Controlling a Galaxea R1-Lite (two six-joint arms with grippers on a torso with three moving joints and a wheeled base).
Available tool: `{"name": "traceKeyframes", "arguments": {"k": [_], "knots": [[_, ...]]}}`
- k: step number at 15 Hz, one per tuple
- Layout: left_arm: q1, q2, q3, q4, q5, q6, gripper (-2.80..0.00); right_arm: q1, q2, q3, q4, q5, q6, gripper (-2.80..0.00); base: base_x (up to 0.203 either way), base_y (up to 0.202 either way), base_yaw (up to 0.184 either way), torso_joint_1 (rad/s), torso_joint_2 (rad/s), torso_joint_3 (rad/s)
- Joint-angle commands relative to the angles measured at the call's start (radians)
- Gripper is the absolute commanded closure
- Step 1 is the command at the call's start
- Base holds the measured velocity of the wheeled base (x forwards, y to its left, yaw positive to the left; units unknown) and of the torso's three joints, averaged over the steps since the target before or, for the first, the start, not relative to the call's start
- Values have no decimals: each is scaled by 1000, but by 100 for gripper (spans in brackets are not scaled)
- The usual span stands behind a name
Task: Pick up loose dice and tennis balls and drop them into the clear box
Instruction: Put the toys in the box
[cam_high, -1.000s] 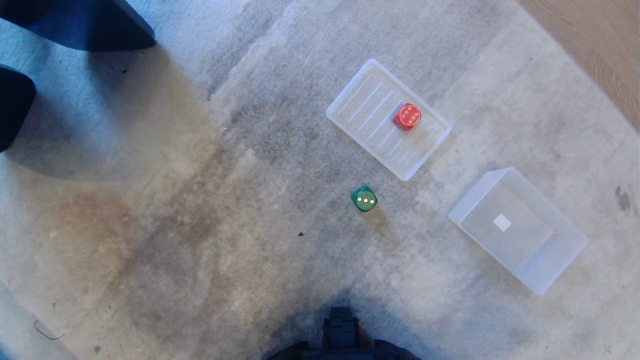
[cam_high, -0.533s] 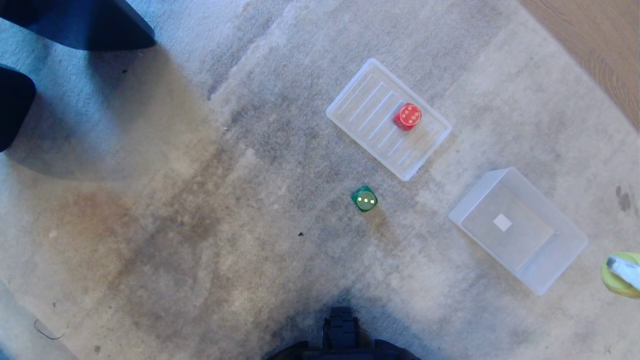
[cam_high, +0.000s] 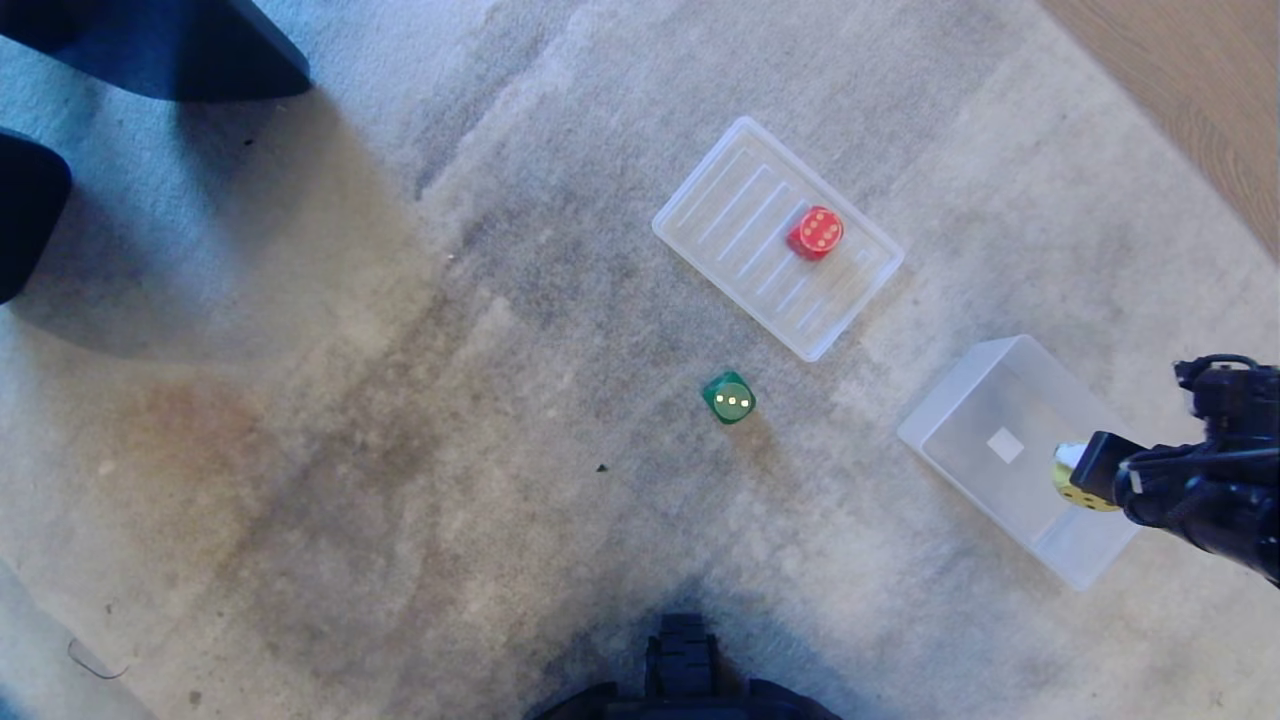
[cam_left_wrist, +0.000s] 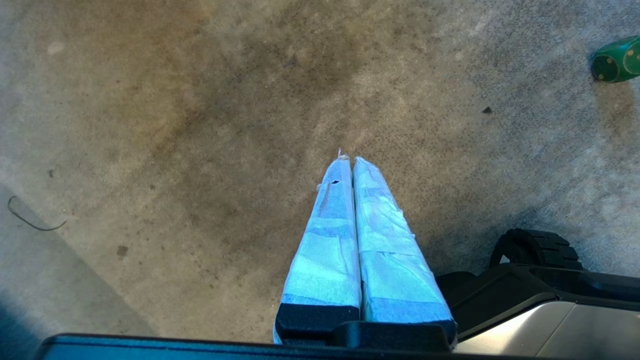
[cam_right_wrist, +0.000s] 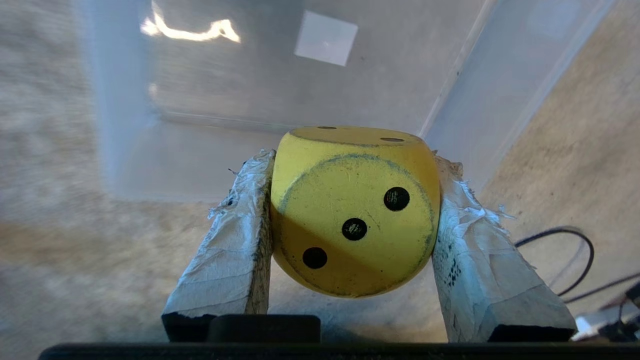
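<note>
Three dice are in sight. The right gripper (cam_right_wrist: 350, 200) clamps one yellow die (cam_right_wrist: 352, 210) over the clear box (cam_high: 960, 400), at four o'clock in the head view. One green die (cam_high: 729, 397) sits near centre; one red die (cam_high: 816, 233) apparently rests on the ribbed tray (cam_high: 730, 215), at one o'clock. The left gripper (cam_left_wrist: 350, 162) hangs pressed together, empty.
</note>
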Motion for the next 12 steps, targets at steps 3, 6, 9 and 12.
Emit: {"name": "traceKeyframes", "arguments": {"k": [3,6,9,12], "knots": [[0,0,0,0,1,-1,0,-16,259,-65,-27,-6,31,0,0,0,0,0,0,0],[0,0,0,0,1,-1,0,-45,263,-96,-29,39,64,0,0,0,0,0,0,0],[0,0,0,0,1,-1,0,-56,249,-92,-24,66,21,-280,0,0,0,0,0,0],[0,0,0,0,1,-1,0,-76,198,-73,-11,67,-6,-280,0,0,0,0,0,0]]}}
